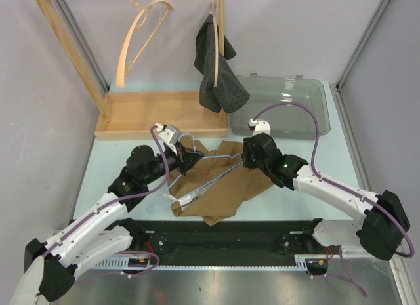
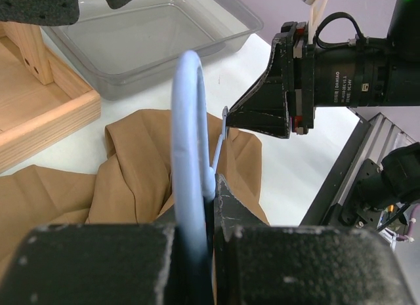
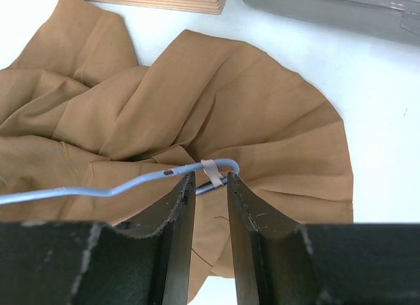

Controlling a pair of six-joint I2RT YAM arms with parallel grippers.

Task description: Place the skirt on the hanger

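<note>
The tan skirt (image 1: 226, 183) lies crumpled on the table between both arms. A thin light-blue wire hanger (image 1: 216, 156) is held above it. My left gripper (image 1: 190, 158) is shut on the hanger's hook (image 2: 190, 115), which stands up between its fingers (image 2: 226, 206). My right gripper (image 3: 211, 180) sits low over the skirt (image 3: 262, 108) at the hanger's far corner (image 3: 223, 164), where a white tape strip wraps the wire. Its jaws stand a narrow gap apart, with the wire end at the fingertips. In the left wrist view the right gripper (image 2: 228, 119) faces me over the skirt (image 2: 138, 167).
A wooden rack (image 1: 157, 124) stands at the back, carrying a wooden hanger (image 1: 141, 36) and a dark spotted garment (image 1: 220, 79). A clear plastic bin (image 1: 292, 105) sits at the back right, close behind the skirt.
</note>
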